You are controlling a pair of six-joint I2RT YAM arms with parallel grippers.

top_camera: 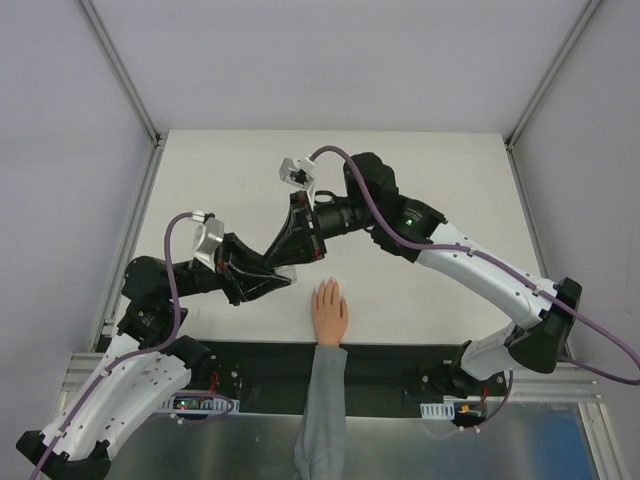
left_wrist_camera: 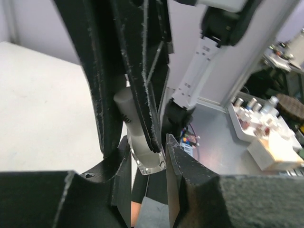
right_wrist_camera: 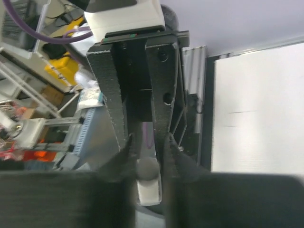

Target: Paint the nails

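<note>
A peach mannequin hand (top_camera: 329, 315) in a grey sleeve (top_camera: 322, 420) lies palm down at the table's near edge. Its nails (top_camera: 325, 288) are pale at the tips. Left of its fingertips, my left gripper (top_camera: 283, 283) is shut on a small clear bottle (left_wrist_camera: 151, 164). In the left wrist view its fingertips (left_wrist_camera: 176, 156) press the glass from both sides. My right gripper (top_camera: 291, 262) reaches in from the upper right. Its fingers (left_wrist_camera: 147, 95) hug the bottle's white cap (left_wrist_camera: 125, 105). The right wrist view has the cap (right_wrist_camera: 148, 168) pinched between the right gripper (right_wrist_camera: 148, 140) pads.
A black strip (top_camera: 400, 362) runs along the table's near edge under the sleeve. Off the table, a white tray of small bottles (left_wrist_camera: 251, 121) stands on the metal bench. Frame posts (top_camera: 120, 70) rise at the back corners.
</note>
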